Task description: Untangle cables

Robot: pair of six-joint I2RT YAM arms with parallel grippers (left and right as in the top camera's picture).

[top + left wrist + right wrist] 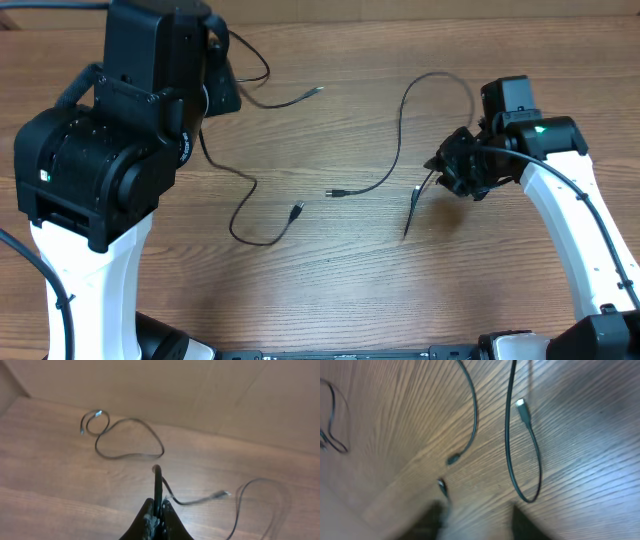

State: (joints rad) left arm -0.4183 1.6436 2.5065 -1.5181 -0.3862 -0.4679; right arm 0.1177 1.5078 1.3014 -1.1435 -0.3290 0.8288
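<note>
matte wood-grain counter [330, 300] underlies everything. left tool [158, 512] is pressed together on a thin black cable [158, 480]. right tool [477, 522] stands apart, gripping nothing; more slender, silver-tipped cables [400, 125] curl loosely at its 9 o'clock.

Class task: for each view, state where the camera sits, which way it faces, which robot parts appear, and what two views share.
Overhead: above the table, looking down; both arms and the right tool show.
Left wrist: on the left arm, looking across the wood to a beige wall; the left tool, shut on a cable, shows.
Right wrist: looking down closely at cables; its blurred, open fingers show.
Shared: overhead and left wrist both show a silver-tipped plug.
</note>
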